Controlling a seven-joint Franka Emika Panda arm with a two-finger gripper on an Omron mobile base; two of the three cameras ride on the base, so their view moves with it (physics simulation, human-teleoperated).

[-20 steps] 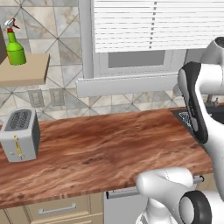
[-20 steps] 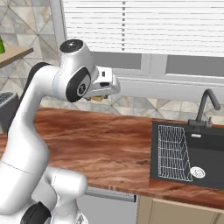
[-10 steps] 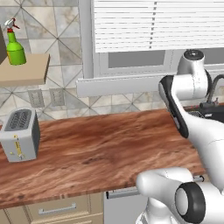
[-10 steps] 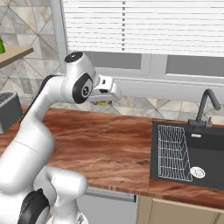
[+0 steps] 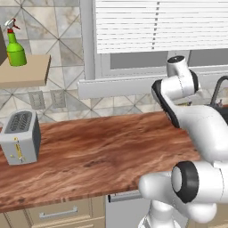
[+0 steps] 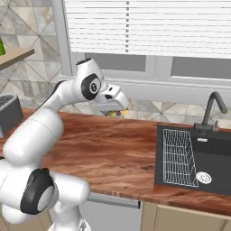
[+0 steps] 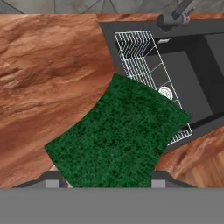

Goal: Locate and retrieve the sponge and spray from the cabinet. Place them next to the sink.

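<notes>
In the hand view we see the sponge (image 7: 117,138) pinched between our jaws, its dark green face spread large, held above the wooden desk (image 7: 48,78). Its far corner overlaps the wire rack of the sink (image 7: 192,74) in that view. From the right base view the gripper (image 6: 115,109) hangs over the desk left of the sink, a yellowish bit, probably the sponge, showing under it. The spray (image 5: 14,44) stands upright on the side shelf (image 5: 26,73) above the toaster (image 5: 20,138).
</notes>
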